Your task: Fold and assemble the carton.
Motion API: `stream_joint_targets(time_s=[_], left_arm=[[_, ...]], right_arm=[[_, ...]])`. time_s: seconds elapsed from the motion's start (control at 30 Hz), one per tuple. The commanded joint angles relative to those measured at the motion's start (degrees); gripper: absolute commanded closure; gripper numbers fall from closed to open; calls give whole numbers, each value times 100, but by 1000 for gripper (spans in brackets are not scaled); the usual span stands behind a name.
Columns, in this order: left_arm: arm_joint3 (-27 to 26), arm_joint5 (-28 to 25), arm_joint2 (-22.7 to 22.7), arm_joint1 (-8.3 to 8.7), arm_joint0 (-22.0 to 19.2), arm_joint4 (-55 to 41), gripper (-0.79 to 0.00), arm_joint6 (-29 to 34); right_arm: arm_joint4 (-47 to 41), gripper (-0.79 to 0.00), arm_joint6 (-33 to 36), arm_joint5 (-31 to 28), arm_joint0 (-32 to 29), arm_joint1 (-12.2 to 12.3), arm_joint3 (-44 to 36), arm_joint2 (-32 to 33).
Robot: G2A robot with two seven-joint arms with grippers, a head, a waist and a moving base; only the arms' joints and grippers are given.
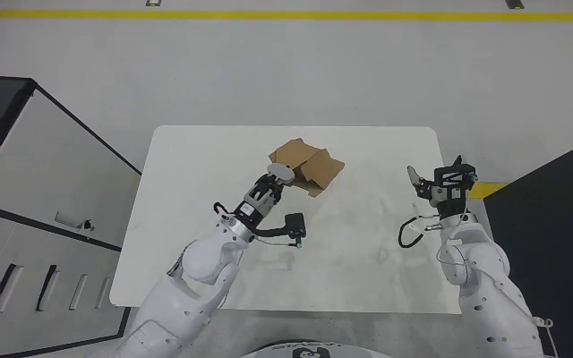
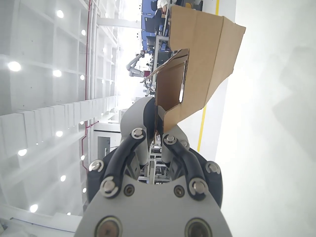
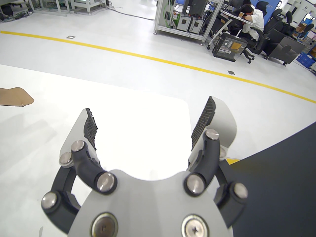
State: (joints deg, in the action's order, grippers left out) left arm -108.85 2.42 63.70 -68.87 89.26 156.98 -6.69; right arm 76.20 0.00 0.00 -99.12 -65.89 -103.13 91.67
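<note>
A brown cardboard carton [image 1: 309,164], partly unfolded with flaps sticking out, sits at the back middle of the white table [image 1: 376,259]. My left gripper [image 1: 279,174] is at the carton's near-left corner, shut on a flap. In the left wrist view the carton [image 2: 197,57] rises beyond the left gripper [image 2: 158,127], its lower flap pinched between the fingers. My right gripper [image 1: 423,179] hovers open at the table's right edge, far from the carton. The right gripper [image 3: 150,119] has nothing between its pads, and a carton flap [image 3: 16,96] shows well off to one side.
A light grey cabinet [image 1: 45,179] stands left of the table and a dark panel [image 1: 533,224] stands at the right. A yellow floor line [image 1: 286,14] runs behind. The table's front and middle are bare white surface.
</note>
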Motion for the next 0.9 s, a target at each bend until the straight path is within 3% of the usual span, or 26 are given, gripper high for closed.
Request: stream_joint_targets(time_s=[0.0,0.33,0.53,0.67,0.87], left_arm=[[84,187,138,30,77,-73,0,-289],[458,1245,853,203,420,-920,0,-2464],[615,1482,1379,299,558,-1603,0,-3481],[617,1629,1589,337,639,-1857,0,-3900],[617,1629,1589,337,639,-1857,0,-3900]], right_arm=[[0,-785,0,0,0,0,0,0],[0,-785,0,0,0,0,0,0],[0,-785,0,0,0,0,0,0],[0,-785,0,0,0,0,0,0],[0,-785,0,0,0,0,0,0]])
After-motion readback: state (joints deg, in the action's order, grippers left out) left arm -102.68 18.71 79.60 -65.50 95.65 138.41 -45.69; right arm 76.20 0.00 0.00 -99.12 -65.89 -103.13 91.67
